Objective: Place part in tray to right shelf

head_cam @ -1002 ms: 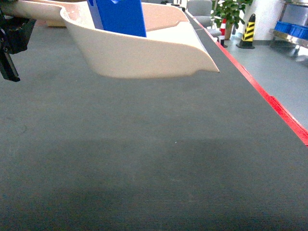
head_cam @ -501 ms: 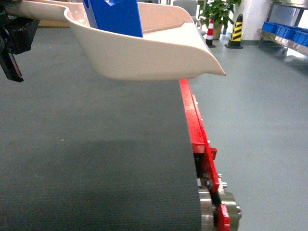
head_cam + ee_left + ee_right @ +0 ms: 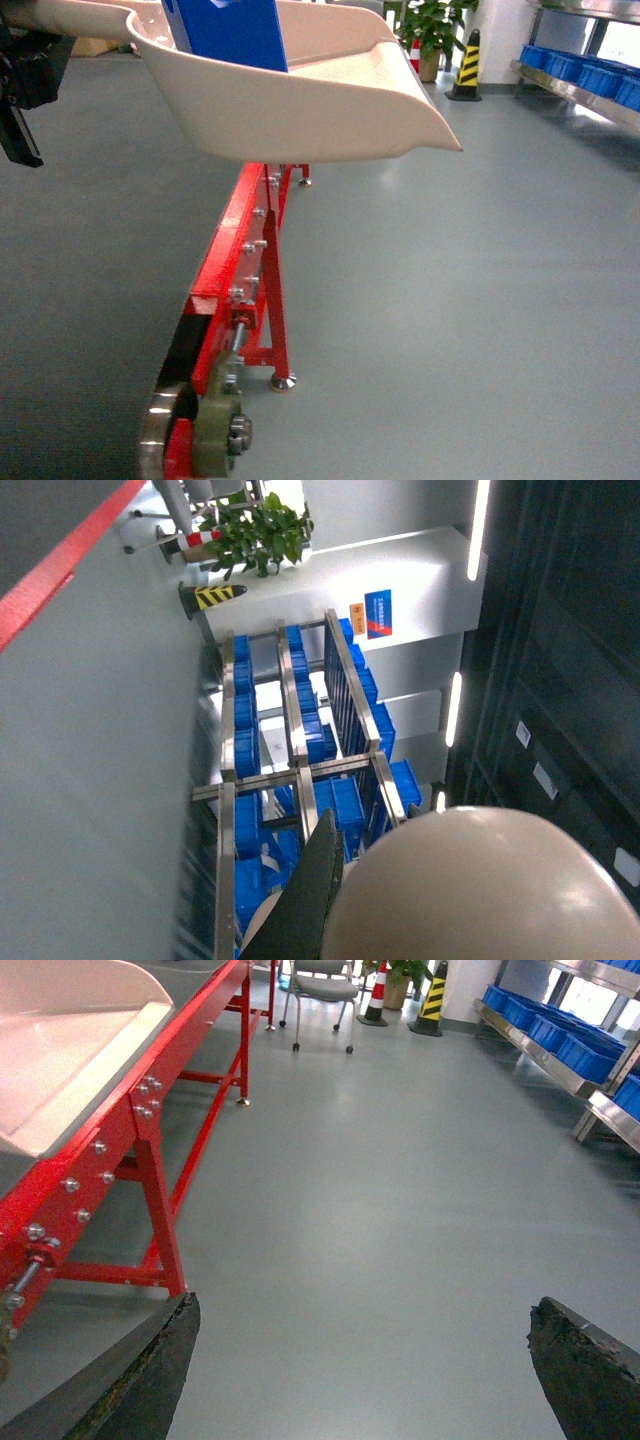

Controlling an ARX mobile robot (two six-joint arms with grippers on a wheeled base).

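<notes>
The part stands upright in my cream tray, near its back wall, its top cut off by the edge of the head view. The tray hangs in the air, its spout-like lip pointing right, above the red-framed conveyor and the grey floor. My left gripper is at the tray's left end, and I judge it carries the tray, though I cannot tell how its jaws stand (the left wrist view shows mostly the tray's rounded underside). My right gripper holds nothing; its jaws stand wide, floor between them. The right shelf, with its blue crates, sits well apart, across open floor. So the part is loaded; crossing to the rack and setting the tray down are not yet done.
</notes>
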